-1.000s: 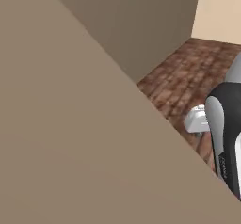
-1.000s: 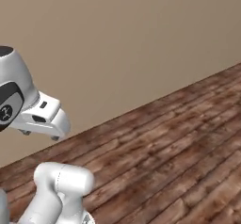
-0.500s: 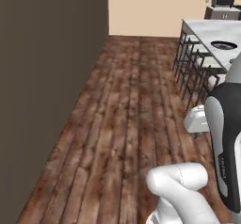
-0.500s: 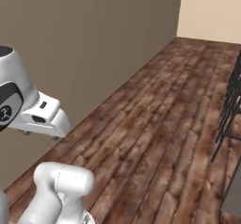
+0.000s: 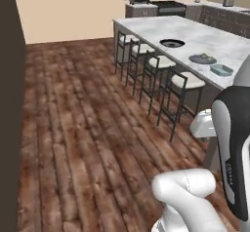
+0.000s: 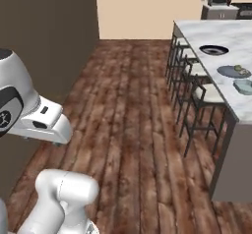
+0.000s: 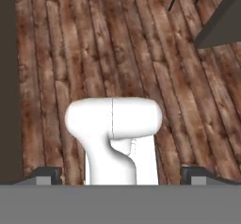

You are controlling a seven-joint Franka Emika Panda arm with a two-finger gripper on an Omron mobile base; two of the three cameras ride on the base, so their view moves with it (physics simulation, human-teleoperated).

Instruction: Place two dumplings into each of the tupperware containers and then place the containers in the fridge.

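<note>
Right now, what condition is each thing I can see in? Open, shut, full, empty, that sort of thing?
gripper: open, fingers wide apart, holding nothing, pointing down at the wooden floor.
teal tupperware container: lying flat on the island counter, no lid visible; contents too small to tell.
grey-blue plate: flat on the counter with small tan dumplings on it.
navy-rimmed plate: flat on the counter, looks empty.
bar stools: upright, lined along the island.

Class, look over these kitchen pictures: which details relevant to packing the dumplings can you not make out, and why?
- Dumplings: too small on the grey-blue plate in the left base view to count.
- Teal container: cut by the right edge of the right base view; contents unclear.
- Gripper: fingertips barely rise at the bottom of the hand view, wide apart, empty.
</note>
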